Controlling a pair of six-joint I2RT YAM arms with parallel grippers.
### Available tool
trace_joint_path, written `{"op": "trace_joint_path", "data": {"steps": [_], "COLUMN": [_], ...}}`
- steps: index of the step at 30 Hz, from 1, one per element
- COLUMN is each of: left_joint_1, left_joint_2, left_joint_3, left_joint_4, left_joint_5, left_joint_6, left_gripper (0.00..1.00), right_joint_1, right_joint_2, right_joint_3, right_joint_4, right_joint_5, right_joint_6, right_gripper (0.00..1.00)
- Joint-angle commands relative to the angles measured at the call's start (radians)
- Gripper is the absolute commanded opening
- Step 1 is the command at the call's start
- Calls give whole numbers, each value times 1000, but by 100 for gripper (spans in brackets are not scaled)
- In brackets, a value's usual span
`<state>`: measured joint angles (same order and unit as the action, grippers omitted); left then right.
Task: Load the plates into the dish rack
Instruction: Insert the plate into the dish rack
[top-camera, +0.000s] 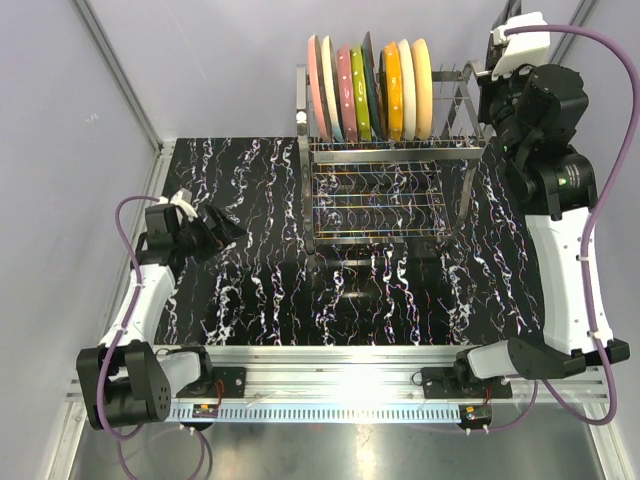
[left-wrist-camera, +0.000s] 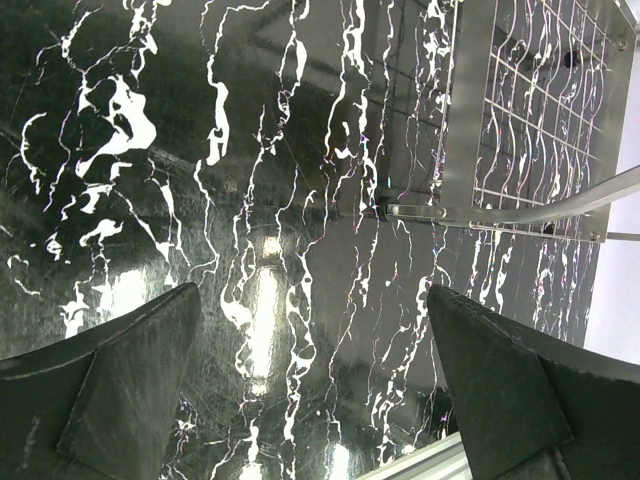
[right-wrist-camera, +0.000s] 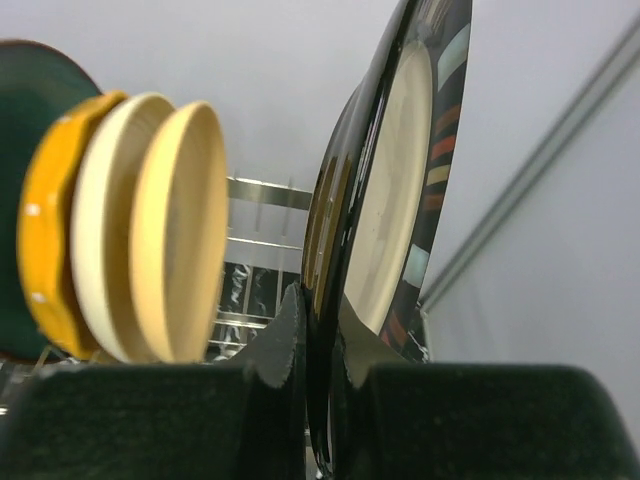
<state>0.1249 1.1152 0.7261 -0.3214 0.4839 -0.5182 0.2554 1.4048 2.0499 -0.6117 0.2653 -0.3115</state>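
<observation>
Over on the left, the left gripper (top-camera: 222, 232) hangs low above the black marbled table (top-camera: 250, 300), its jaws spread wide with nothing between them. In its wrist view only white-veined tabletop shows between the two dark fingers (left-wrist-camera: 120, 380), with a near corner of the rack at the upper right.

At the far middle of the table stands the dish rack (top-camera: 390, 152). Its upper tier holds a row of plates on edge: a pink-and-cream plate (top-camera: 316, 85), a pale blue plate (top-camera: 330, 90), a dotted pink plate (top-camera: 345, 95), a green plate (top-camera: 361, 100), a dark teal plate (top-camera: 373, 85), an orange plate (top-camera: 393, 90), a cream plate (top-camera: 408, 88) and a tan plate (top-camera: 424, 85). The lower wire shelf is bare.

On the right, the right arm (top-camera: 560, 230) reaches up to the far right end of the rack. The right gripper (right-wrist-camera: 330, 370) pinches the black-rimmed plate (right-wrist-camera: 395, 200) by its lower edge (the rim carries coloured dashes). It is held upright, just right of the tan plate and apart from it. From overhead the arm hides most of this plate.
</observation>
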Motion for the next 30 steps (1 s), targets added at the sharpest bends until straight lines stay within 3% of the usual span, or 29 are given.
{"op": "trace_joint_path", "data": {"steps": [1,18,30], "left_joint_1": [-5,-18,-25], "left_joint_2": [11,35,49], "left_joint_3": [1,6,9], "left_joint_4": [61,42,36], "left_joint_5": [25,27,42], "left_joint_6": [29,44,46], "left_gripper": [99,99,99], "right_joint_1": [2,-19,-198], "right_joint_2": [-90,-112,-107], "right_joint_3": [13,-79,-203], "right_joint_4": [276,412,533], "right_joint_5": [-130,-386,-587], "right_joint_6": [0,121,317], "right_gripper": [0,0,0]}}
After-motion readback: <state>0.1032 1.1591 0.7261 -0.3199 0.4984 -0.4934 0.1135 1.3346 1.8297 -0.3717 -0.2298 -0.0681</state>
